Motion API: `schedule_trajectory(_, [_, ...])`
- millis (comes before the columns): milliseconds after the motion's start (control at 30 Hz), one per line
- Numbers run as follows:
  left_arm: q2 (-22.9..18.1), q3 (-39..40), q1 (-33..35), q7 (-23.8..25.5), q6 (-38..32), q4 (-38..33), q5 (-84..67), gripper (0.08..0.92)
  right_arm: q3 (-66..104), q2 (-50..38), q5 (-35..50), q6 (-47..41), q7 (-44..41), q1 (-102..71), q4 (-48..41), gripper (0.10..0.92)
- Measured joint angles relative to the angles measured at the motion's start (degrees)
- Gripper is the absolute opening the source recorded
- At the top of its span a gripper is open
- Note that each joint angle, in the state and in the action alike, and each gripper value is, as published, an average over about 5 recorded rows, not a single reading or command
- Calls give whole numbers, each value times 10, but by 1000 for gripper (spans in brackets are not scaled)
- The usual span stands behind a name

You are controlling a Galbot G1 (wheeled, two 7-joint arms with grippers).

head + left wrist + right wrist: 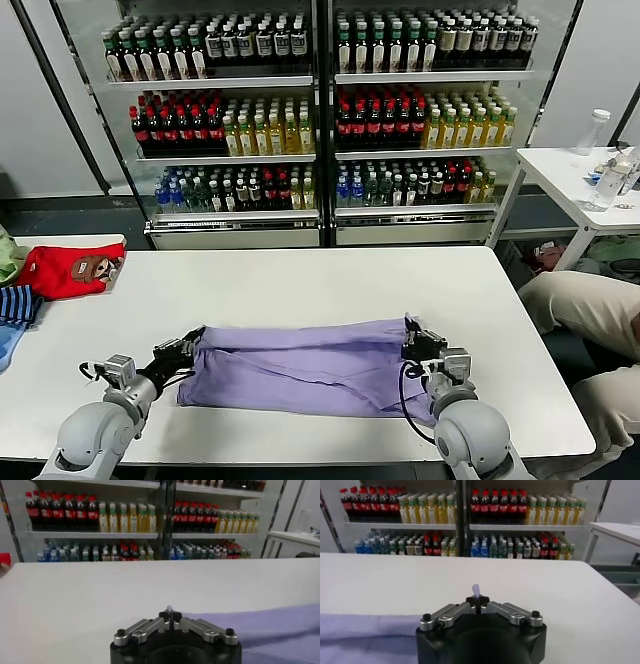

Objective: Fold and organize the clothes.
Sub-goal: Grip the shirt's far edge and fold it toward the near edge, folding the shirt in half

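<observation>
Lavender T-shirt (300, 365), one, folded into a wide band at the near edge of a white tabletop (300, 280).
Left gripper (188, 347) and right gripper (413, 340) each have jaws closed on an end of it; wrist views show a sliver of fabric pinched. One red garment (72, 268) and one blue striped garment (18, 305) lie far left. Two glass-door drink coolers (320, 110) stand behind.

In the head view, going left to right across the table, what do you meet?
Blue striped garment → red garment → left gripper → lavender T-shirt → right gripper.
</observation>
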Motion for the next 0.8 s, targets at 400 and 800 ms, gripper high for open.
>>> schedule_trajectory(400, [4, -2, 18, -2, 26, -18, 22, 165, 3, -5, -8, -10, -8, -26, 8, 217])
schedule_trajectory(800, [-3, -17, 26, -52, 22, -46, 39, 511, 35, -3, -42, -15, -5, -80, 59, 562])
